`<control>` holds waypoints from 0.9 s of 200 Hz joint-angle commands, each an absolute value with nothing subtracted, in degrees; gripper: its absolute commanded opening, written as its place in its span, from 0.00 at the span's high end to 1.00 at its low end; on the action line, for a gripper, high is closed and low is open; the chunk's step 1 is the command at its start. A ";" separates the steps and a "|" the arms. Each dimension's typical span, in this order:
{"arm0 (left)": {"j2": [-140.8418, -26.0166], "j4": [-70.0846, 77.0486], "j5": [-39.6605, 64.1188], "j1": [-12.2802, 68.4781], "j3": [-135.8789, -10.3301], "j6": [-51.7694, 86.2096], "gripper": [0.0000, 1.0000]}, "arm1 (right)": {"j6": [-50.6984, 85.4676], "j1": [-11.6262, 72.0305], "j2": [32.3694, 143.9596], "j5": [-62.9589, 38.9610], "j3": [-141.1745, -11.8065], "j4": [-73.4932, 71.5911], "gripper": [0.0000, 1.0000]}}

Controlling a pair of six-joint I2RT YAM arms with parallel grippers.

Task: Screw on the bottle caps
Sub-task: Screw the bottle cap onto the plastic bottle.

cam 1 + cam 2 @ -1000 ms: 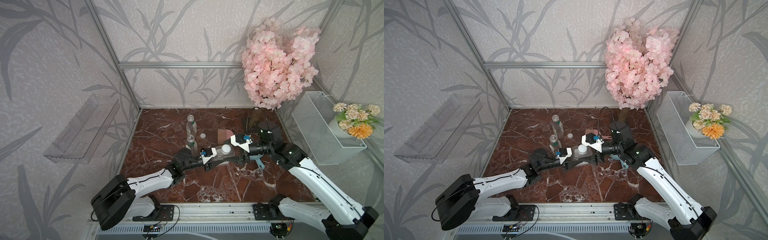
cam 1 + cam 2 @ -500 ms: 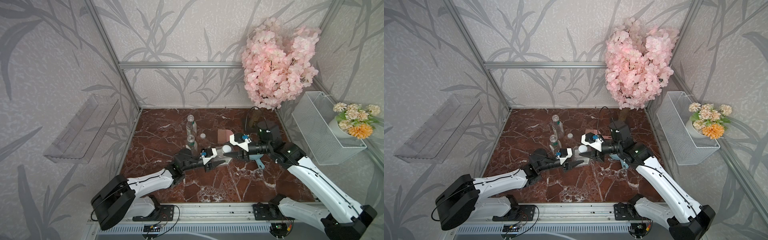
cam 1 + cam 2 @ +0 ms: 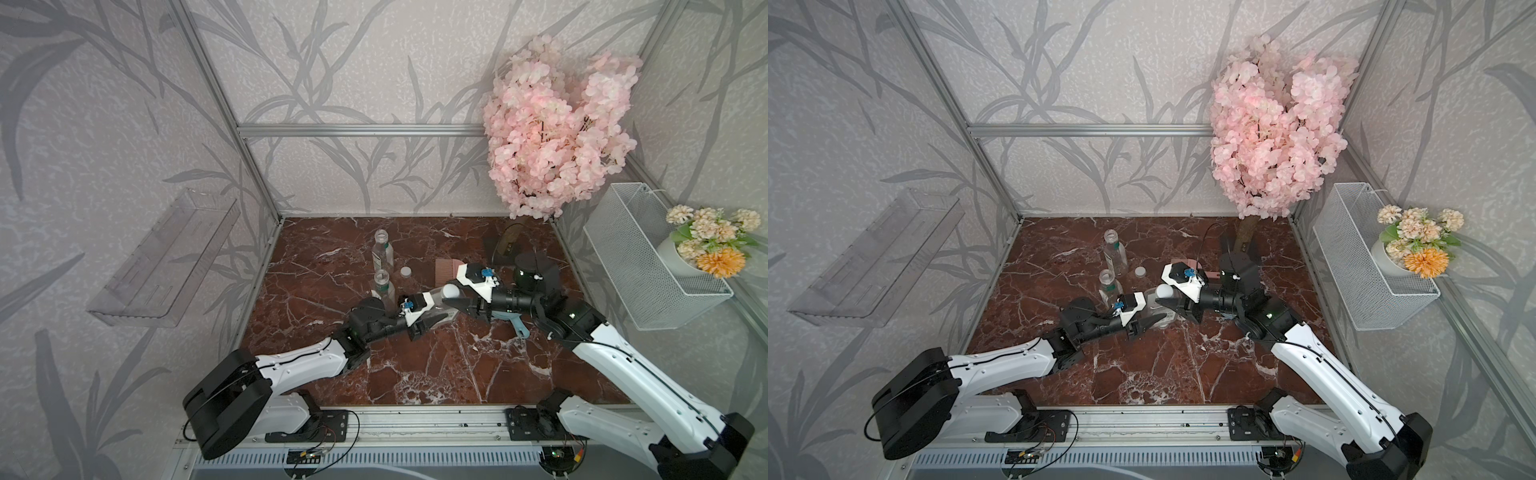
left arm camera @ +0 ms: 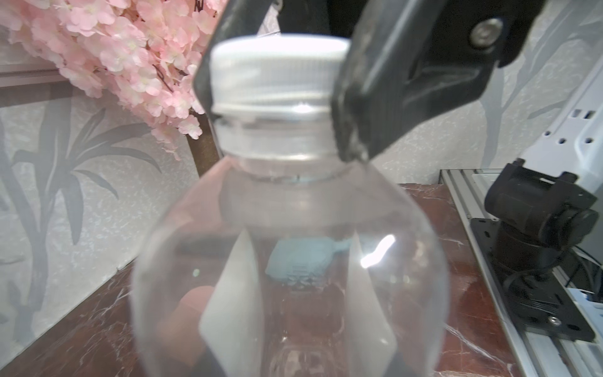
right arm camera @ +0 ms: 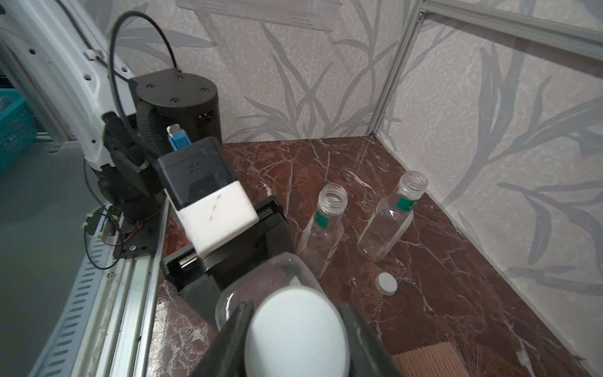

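1. Two grippers meet over the marble table [image 3: 324, 266]. The left gripper [image 3: 434, 316] clamps the wide bottle [image 4: 287, 261] by its body.
2. Right gripper [image 5: 295, 329] is pinched on the white cap [image 4: 277, 71]. Only the left wrist view shows that cap seated on the neck.
3. Nearer round bottle [image 3: 384, 286] and farther round bottle [image 3: 383, 251] stand uncapped, with a loose cap [image 3: 406, 272] beside them.
4. Blue brush [image 3: 519, 326] lies partly hidden under the right arm.
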State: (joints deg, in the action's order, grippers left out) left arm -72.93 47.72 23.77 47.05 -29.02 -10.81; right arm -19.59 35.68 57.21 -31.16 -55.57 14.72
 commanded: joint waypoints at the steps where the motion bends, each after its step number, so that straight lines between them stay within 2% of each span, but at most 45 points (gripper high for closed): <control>1: -71.95 61.04 17.86 47.16 -31.65 -8.81 0.85 | -15.77 39.14 58.18 -13.62 -51.09 11.70 0.66; 50: -72.68 62.76 13.24 47.16 -31.88 -8.53 0.85 | -8.34 47.93 61.39 8.71 -47.66 3.65 0.69; 106: -73.29 61.05 7.44 47.11 -29.70 -7.54 0.86 | -5.55 49.91 61.93 10.99 -49.74 3.90 0.67; 150: -74.62 60.26 4.53 46.85 -27.97 -5.19 0.86 | -7.69 49.87 59.19 8.83 -52.94 9.10 0.45; 180: -74.62 58.98 4.25 46.58 -27.70 -4.22 0.86 | -7.65 49.62 55.66 6.90 -55.13 16.44 0.20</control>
State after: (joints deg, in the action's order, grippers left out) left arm -75.24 53.30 6.13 46.94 -27.57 -6.74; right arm -6.35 49.91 58.54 6.57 -53.04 5.69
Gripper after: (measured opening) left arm 0.456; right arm 0.729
